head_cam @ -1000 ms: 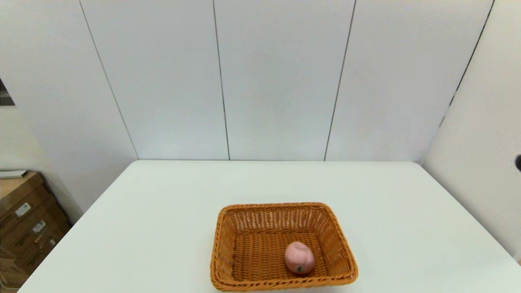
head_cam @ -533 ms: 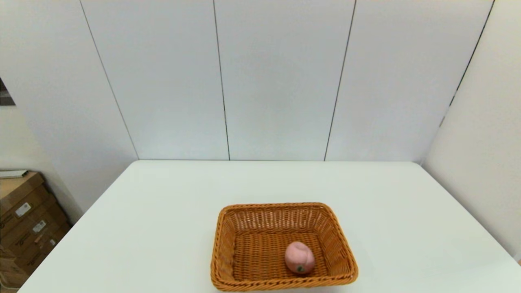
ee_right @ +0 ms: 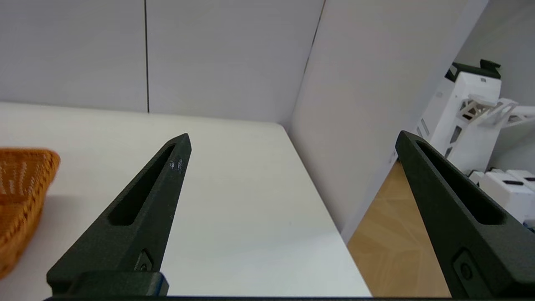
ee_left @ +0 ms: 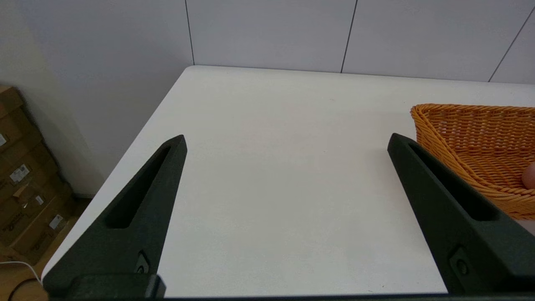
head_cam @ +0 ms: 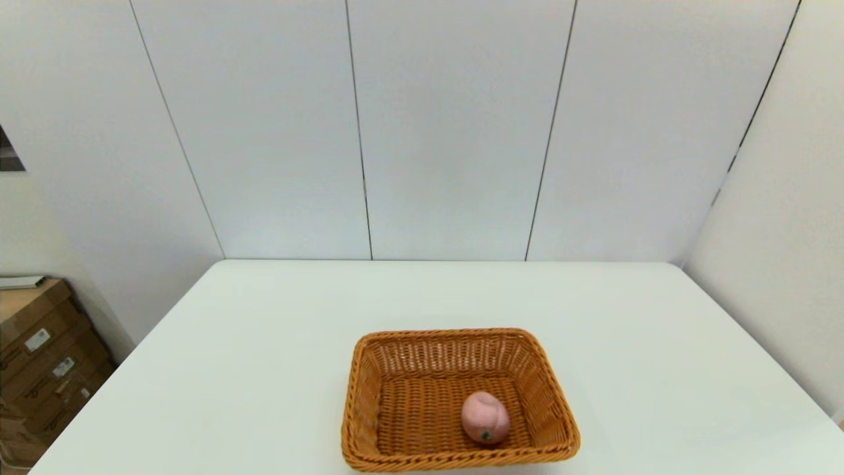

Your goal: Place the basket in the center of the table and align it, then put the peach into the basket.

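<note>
Since the peach [head_cam: 485, 417] is seen resting on the woven floor of the basket [head_cam: 369, 396], toward its near right corner, the task is judged essentially finished. The basket is set squarely on the table [head_cam: 264, 343], roughly midway across its width though close to the near edge, so whether a final nudge toward the true centre is wanted cannot be settled from these views.

The left gripper [ee_left: 286, 136] is held with its fingers spread wide apart and nothing between them; the basket's braided rim is found just beyond its right fingertip, and a sliver of the peach is glimpsed past that rim. The right gripper [ee_right: 292, 136] is likewise held fully apart and empty, pulled back near the table's right edge, with the basket's corner well off beyond its left finger. Neither gripper is seen in the head view, so both arms are taken as parked.

Cardboard boxes [head_cam: 39, 369] are stacked on the floor, far off past the left gripper's left finger; white labels are carried on them, but no writing can be read.
</note>
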`<state>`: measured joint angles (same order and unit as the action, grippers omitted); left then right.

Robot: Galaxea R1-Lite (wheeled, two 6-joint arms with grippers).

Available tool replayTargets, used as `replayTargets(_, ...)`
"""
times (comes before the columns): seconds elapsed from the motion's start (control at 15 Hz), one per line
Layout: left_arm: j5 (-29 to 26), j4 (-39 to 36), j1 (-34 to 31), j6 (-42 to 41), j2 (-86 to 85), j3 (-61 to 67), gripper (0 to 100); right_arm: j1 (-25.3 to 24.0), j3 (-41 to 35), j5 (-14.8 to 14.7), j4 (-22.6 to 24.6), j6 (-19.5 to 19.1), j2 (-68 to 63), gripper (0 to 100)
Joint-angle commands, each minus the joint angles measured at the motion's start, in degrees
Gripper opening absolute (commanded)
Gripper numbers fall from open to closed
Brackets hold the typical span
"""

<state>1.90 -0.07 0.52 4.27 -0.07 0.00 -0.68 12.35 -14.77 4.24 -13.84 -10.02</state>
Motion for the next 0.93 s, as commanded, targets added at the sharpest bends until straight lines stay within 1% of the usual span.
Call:
replayTargets(0.07, 0.0, 0.0, 0.0, 0.0, 0.0, 0.0, 100, 0.5, -6.5, 2.4, 0.0, 1.2, 7.6, 100)
replayTargets(0.2, 0.0, 0.0, -0.1, 0.0, 0.0, 0.0, 100, 0.5, -9.1, 9.6, 0.2, 1.8, 10.2, 100)
replayTargets(0.27, 0.0, 0.0, 0.0, 0.0, 0.0, 0.0, 100, 0.5, -10.7, 11.6, 0.7, 2.0, 10.1, 100)
replayTargets(0.33, 0.0, 0.0, 0.0, 0.0, 0.0, 0.0, 100, 0.5, -12.1, 12.8, 0.7, 2.6, 10.1, 100)
replayTargets(0.4, 0.0, 0.0, 0.0, 0.0, 0.0, 0.0, 100, 0.5, -12.3, 14.4, -0.3, 4.5, 10.1, 100)
replayTargets(0.47, 0.0, 0.0, 0.0, 0.0, 0.0, 0.0, 100, 0.5, -12.3, 15.1, -0.6, 7.1, 10.1, 100)
replayTargets(0.53, 0.0, 0.0, 0.0, 0.0, 0.0, 0.0, 100, 0.5, -12.3, 15.2, -3.9, 9.7, 10.1, 100)
replayTargets(0.6, 0.0, 0.0, 0.0, 0.0, 0.0, 0.0, 100, 0.4, -11.8, 15.0, -5.4, 11.2, 10.1, 100)
replayTargets(0.67, 0.0, 0.0, 0.0, 0.0, 0.0, 0.0, 100, 0.4, -11.8, 15.0, -5.3, 12.2, 10.1, 100)
replayTargets(0.93, 0.0, 0.0, 0.0, 0.0, 0.0, 0.0, 100, 0.4, -11.8, 14.9, -5.3, 12.3, 10.1, 100)
